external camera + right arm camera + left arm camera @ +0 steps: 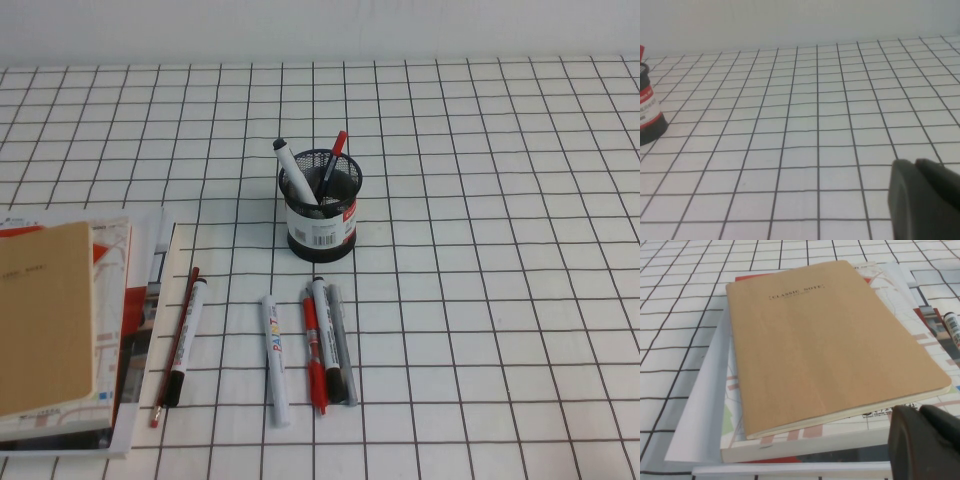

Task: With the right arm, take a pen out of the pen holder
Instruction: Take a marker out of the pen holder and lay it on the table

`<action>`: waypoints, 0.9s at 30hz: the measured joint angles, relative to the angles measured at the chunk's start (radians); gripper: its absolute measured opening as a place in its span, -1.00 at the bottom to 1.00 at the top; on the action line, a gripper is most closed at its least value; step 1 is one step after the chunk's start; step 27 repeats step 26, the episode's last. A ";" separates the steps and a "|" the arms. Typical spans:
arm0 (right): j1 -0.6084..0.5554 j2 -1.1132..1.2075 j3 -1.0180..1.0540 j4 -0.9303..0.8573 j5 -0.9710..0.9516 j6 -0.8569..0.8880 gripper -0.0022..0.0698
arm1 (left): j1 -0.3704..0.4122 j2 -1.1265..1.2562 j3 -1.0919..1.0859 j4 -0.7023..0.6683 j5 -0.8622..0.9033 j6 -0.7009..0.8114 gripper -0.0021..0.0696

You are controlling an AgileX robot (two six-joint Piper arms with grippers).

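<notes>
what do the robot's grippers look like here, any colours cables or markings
Only tips show, in the wrist views. The left gripper, above the tan notebook, and the right gripper, over the grid cloth away from the pen holder, are both matte black with rounded edges. No cables or markings visible; the high view shows neither arm.

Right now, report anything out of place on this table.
Nothing spilled or damaged. Several pens lie loose in front of the pen holder. Left gripper hovers near the notebook; right gripper over the table, away from the holder.
</notes>
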 joint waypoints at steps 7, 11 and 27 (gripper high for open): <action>-0.002 -0.063 0.000 -0.013 0.138 -0.066 -0.98 | 0.000 0.000 0.000 0.000 0.000 0.000 -0.96; -0.002 -0.063 0.002 -0.013 0.189 -0.077 -0.98 | 0.000 0.000 0.000 0.000 0.000 0.000 -0.95; -0.002 -0.063 0.002 0.008 0.193 -0.077 -0.98 | 0.000 0.000 0.000 0.000 0.000 0.000 -0.95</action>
